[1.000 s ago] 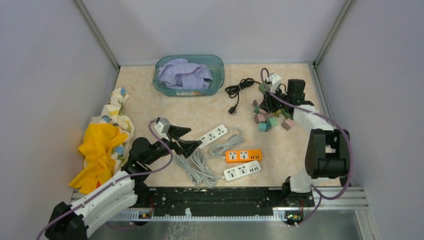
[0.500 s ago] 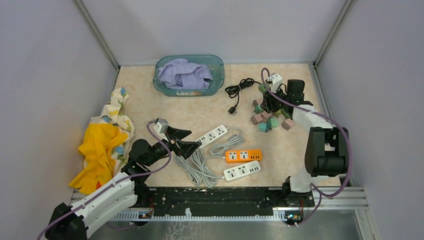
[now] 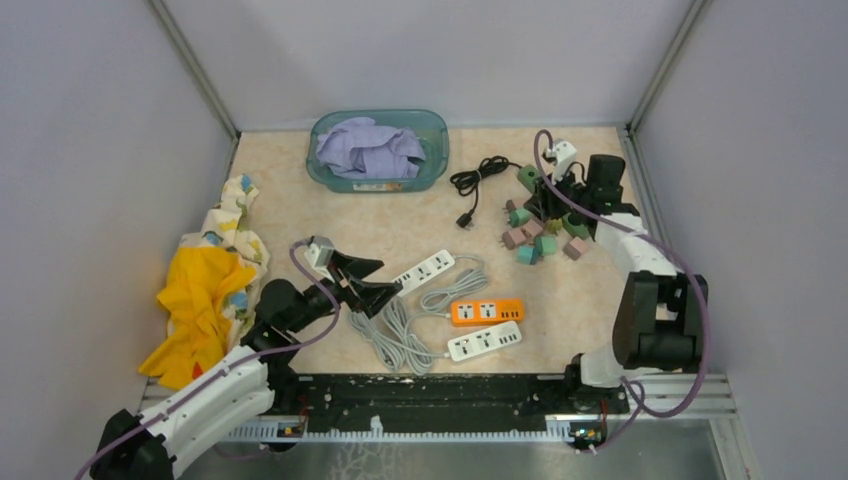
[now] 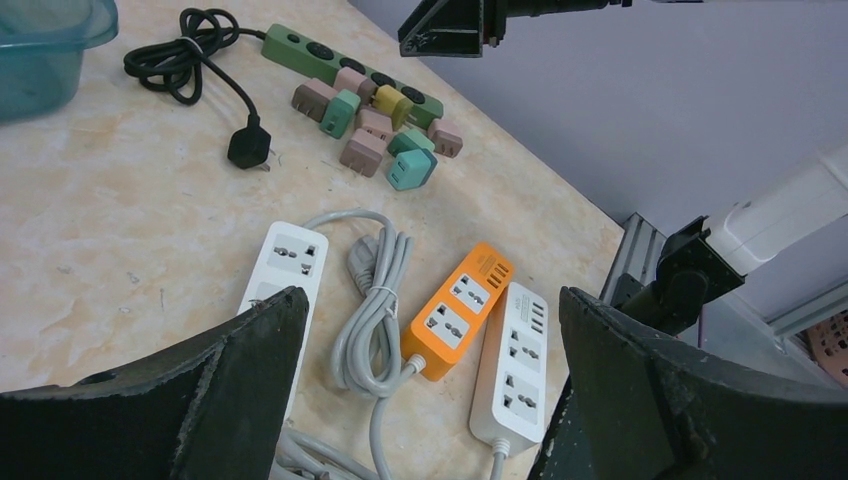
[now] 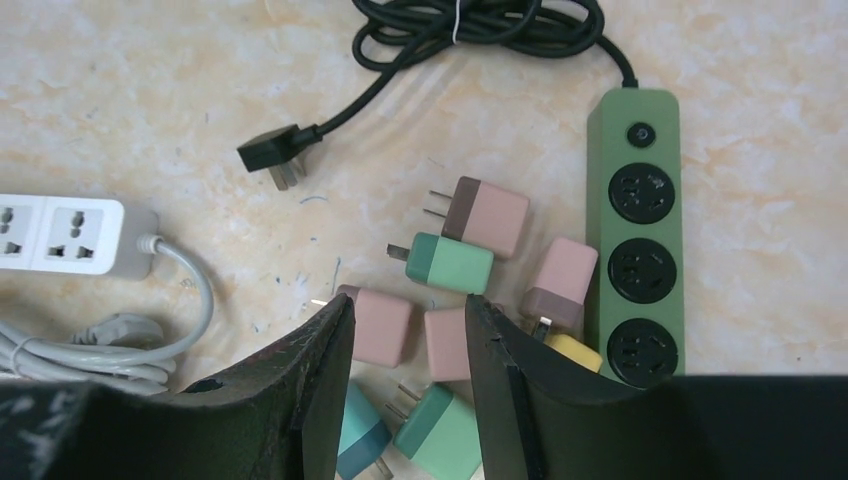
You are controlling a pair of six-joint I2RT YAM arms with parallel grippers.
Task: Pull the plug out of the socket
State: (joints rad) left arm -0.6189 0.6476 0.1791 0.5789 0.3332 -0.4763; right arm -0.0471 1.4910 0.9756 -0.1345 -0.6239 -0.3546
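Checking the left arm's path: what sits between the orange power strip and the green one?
A pile of loose plug adapters against the green strip, then bare tabletop down to the orange strip; clearest in the left wrist view.

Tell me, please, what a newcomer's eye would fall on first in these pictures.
The bright orange plastic power strip stands out, lying front and centre. At the far right, a heap of small pink and green plug adapters lies beside a long green power strip. A crumpled yellow cloth glows at the left edge.
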